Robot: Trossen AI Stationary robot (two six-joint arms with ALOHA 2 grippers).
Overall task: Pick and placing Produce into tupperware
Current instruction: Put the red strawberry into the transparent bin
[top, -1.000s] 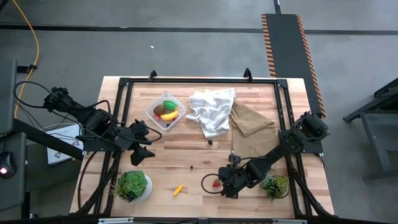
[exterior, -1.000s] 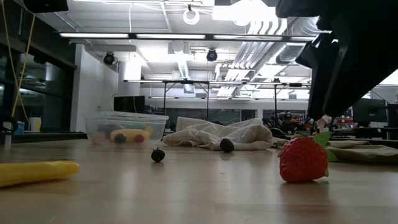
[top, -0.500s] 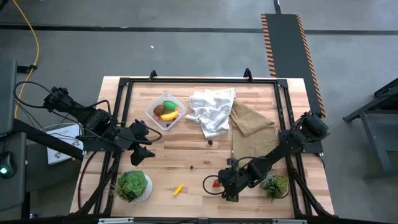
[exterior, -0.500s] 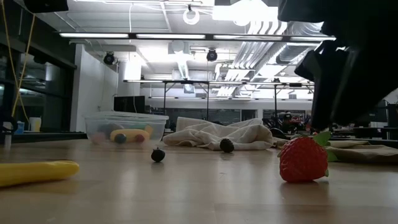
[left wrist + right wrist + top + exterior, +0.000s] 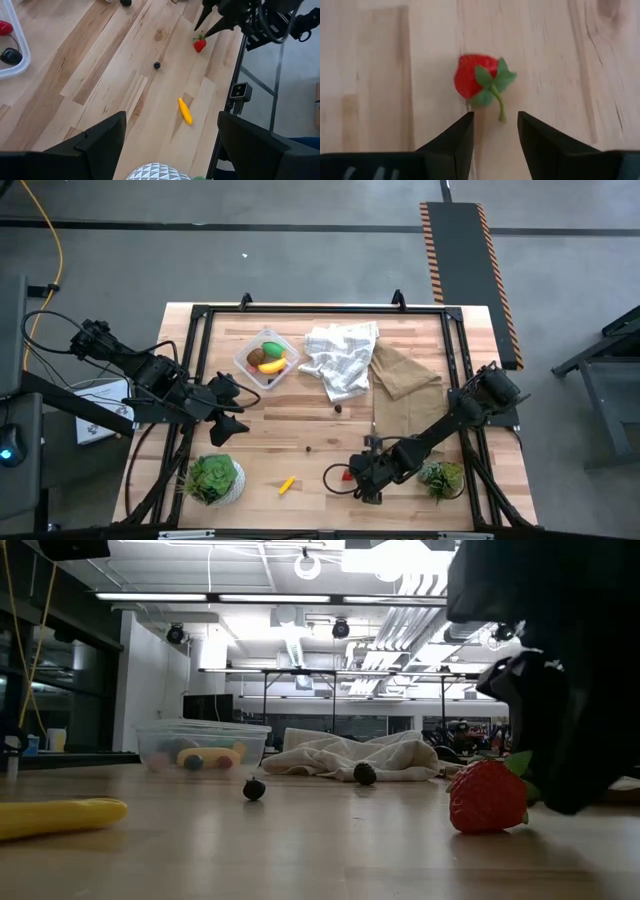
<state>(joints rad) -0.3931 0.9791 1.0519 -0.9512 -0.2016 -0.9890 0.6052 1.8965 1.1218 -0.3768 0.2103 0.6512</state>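
The red strawberry [image 5: 475,77] lies on its side on the wood near the table's near edge [image 5: 347,474], its green leaves toward my right gripper. My right gripper [image 5: 495,125] hangs low just beside it, open, its fingertips short of the fruit and on either side of the stem; in the low view it stands as a dark mass [image 5: 560,740] right of the strawberry [image 5: 487,796]. The clear tupperware [image 5: 267,358] sits far left and holds a green oval, a yellow piece and a brown ball. My left gripper [image 5: 235,408] waits open at the left.
A yellow banana-like piece [image 5: 287,485] and two dark berries [image 5: 308,448] [image 5: 339,408] lie loose on the wood. A white checked cloth [image 5: 340,355] and a brown cloth [image 5: 403,370] lie at the far side. Potted plants stand near left [image 5: 213,478] and near right [image 5: 442,478].
My right gripper has come down toward the table beside the strawberry, staying open. The strawberry has kept its place.
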